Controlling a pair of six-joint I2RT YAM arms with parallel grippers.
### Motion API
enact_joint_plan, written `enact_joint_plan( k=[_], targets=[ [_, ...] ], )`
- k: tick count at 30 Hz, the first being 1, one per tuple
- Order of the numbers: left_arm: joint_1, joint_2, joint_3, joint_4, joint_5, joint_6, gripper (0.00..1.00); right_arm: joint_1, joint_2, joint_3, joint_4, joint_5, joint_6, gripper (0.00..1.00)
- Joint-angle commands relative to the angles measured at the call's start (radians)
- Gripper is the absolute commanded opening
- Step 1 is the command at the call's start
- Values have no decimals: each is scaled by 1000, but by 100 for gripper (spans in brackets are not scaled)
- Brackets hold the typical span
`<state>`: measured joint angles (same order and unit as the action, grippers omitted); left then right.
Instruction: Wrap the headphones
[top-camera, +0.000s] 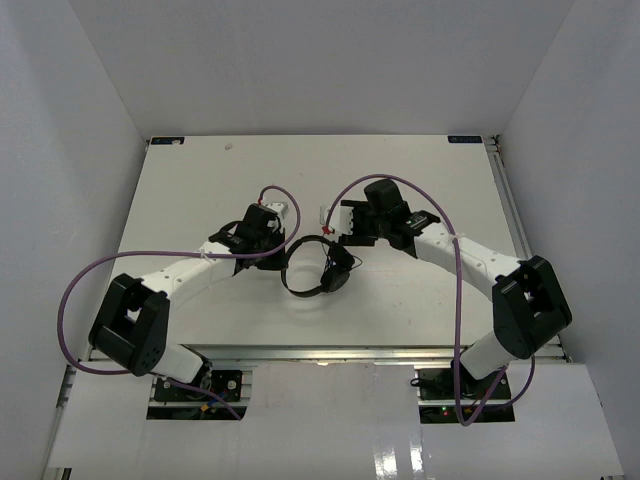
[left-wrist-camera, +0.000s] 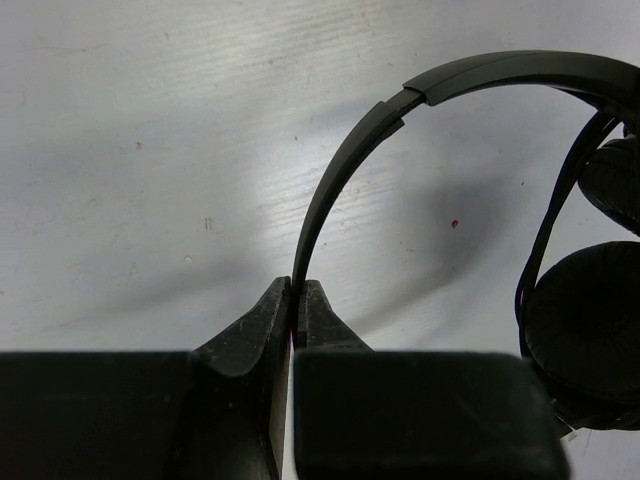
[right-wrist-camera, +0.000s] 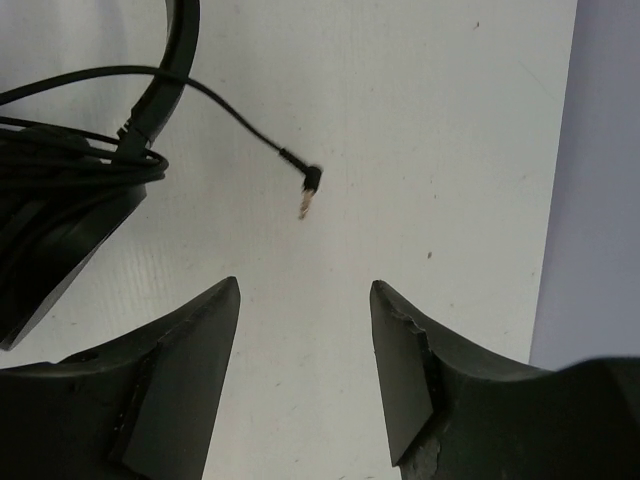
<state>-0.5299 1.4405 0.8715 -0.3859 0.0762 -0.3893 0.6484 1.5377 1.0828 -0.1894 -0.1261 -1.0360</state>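
The black headphones (top-camera: 318, 268) are held above mid-table, headband arching left, earcups folded together at the right. My left gripper (top-camera: 283, 222) is shut on the thin headband (left-wrist-camera: 345, 170); its fingertips (left-wrist-camera: 296, 290) pinch the band partway along. The earcups (left-wrist-camera: 590, 320) sit at the right of the left wrist view. My right gripper (top-camera: 340, 222) is open and empty above the table. In the right wrist view the cord is wound around an earcup (right-wrist-camera: 55, 215), and its loose end with the small plug (right-wrist-camera: 309, 190) dangles above the table just beyond my open fingers (right-wrist-camera: 305, 290).
The white table (top-camera: 400, 180) has raised edges; its far edge shows in the right wrist view (right-wrist-camera: 560, 200). Purple cables (top-camera: 80, 290) loop off both arms. White enclosure walls stand on three sides.
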Motion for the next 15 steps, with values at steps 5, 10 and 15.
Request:
enact_joint_plan(
  k=[5, 10, 15],
  targets=[
    [50, 57, 120, -50, -94, -61, 0, -109, -150, -39, 24, -130, 313, 69],
    [107, 158, 207, -94, -144, -112, 0, -172, -330, -158, 28, -245, 440, 84],
    [132, 256, 296, -99, -161, -107, 0, -230, -488, -275, 23, -319, 524, 98]
  ],
)
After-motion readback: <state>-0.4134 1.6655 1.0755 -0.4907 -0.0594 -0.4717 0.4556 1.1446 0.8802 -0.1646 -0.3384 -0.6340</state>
